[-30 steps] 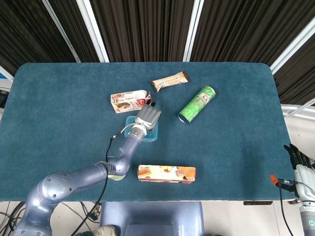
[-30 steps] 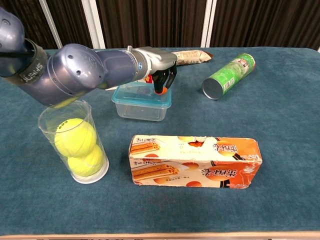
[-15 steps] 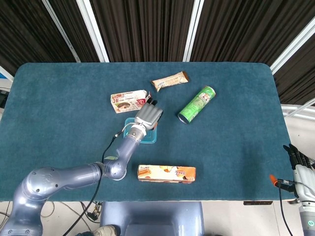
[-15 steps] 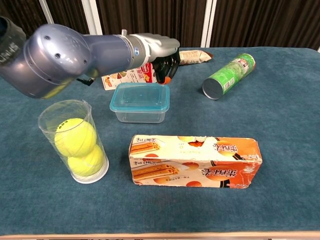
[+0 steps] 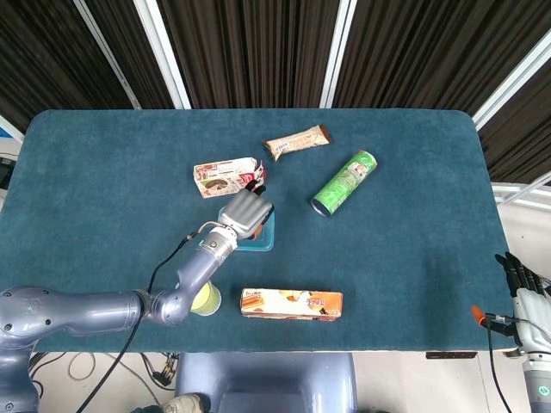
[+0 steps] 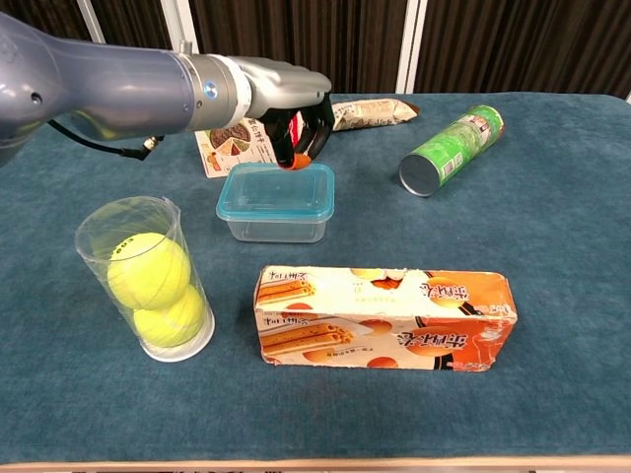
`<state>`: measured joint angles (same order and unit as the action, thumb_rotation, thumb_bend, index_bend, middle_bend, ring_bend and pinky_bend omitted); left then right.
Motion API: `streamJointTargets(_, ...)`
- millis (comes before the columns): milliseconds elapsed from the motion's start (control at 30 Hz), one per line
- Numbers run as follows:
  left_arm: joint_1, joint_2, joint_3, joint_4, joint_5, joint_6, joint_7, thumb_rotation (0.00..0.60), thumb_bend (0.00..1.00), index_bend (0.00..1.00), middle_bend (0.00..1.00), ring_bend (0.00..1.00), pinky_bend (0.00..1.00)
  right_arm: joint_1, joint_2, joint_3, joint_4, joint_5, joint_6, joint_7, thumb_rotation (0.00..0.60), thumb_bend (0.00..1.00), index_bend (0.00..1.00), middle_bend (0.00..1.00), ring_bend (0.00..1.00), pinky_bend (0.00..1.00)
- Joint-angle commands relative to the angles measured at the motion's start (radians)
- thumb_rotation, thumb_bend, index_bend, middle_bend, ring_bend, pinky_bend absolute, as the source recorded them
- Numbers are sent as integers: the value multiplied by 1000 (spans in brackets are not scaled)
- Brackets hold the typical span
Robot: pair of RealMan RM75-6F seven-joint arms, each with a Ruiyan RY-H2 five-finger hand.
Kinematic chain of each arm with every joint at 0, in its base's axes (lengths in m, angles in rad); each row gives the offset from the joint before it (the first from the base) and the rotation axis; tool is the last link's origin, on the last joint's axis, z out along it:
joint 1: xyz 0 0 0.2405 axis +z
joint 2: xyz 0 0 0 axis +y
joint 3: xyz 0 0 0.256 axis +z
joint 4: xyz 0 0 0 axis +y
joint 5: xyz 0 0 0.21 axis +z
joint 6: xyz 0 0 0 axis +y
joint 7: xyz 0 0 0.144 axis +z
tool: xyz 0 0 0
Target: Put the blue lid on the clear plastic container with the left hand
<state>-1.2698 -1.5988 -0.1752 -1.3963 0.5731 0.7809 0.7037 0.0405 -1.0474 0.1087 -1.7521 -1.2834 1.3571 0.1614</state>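
Observation:
The blue lid (image 6: 278, 184) sits flat on the clear plastic container (image 6: 276, 220) at mid-table; in the head view only the lid's right edge (image 5: 266, 234) shows past my hand. My left hand (image 6: 296, 110) hovers just above the container's back edge, fingers bent downward and apart from the thumb, holding nothing. From the head view, the left hand (image 5: 245, 212) covers most of the container. My right hand (image 5: 527, 290) hangs beyond the table's right front corner, fingers straight, empty.
A clear tube of tennis balls (image 6: 148, 281) stands front left. An orange biscuit box (image 6: 385, 317) lies in front of the container. A green chip can (image 6: 452, 148) lies to the right, a snack bar (image 5: 297, 141) and a red-and-white carton (image 5: 224, 177) behind.
My left hand has lifted off the lid and drawn back toward the left. The lidded container has shifted and turned slightly. The right hand has not moved.

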Motion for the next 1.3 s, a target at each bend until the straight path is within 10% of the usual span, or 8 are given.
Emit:
streamJointTargets(33,1,-3,9,8,11,-17,-16,600,525,684,568,134,91,0,0,1,0,2,1,0,600,292,96,0,0,0)
streamJointTargets(1300,-2,-20,78,19,167,-87,-127,600,526,691,570,133,70,0,3,4,-5,15,-7,3,600,292,96,0,0,0)
